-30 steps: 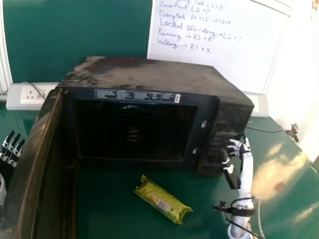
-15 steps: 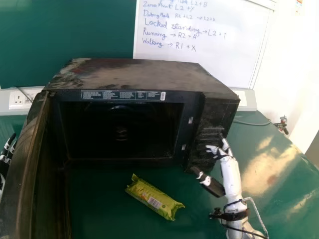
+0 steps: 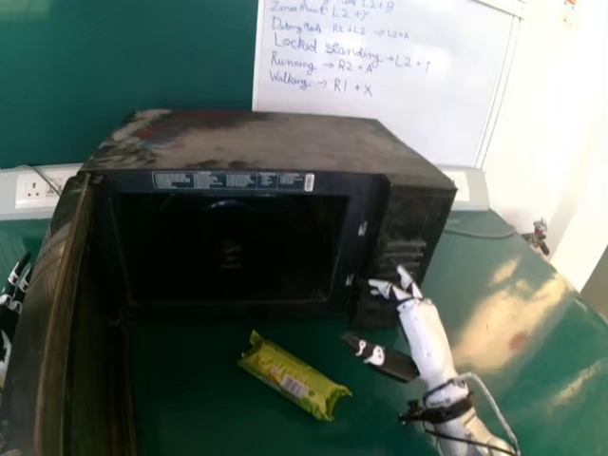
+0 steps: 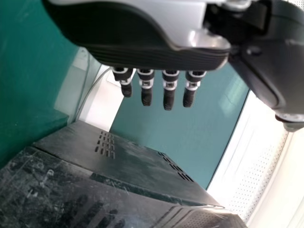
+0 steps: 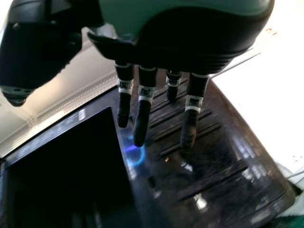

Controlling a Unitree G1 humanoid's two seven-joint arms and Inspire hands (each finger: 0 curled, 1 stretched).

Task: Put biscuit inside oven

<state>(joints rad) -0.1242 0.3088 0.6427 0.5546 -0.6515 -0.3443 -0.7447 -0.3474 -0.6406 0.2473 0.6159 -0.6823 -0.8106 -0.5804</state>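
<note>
right hand (image 3: 419, 320) by oven (image 3: 266, 141), door (image 3: 46, 313) open; biscuit (image 3: 293, 376) outside

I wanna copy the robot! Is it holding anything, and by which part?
Nothing: the left hand and right hand are open and empty. The biscuit pack lies on the table.

Green wall (image 3: 123, 57) sat at 11 o'clock in the head view, scribbled-on whiteboard (image 3: 437, 104) at 1, white wall (image 3: 560, 142) at 2, socket panel (image 3: 21, 192) around 9, glare (image 3: 503, 323) on the green tabletop (image 3: 560, 399) near 4
</note>
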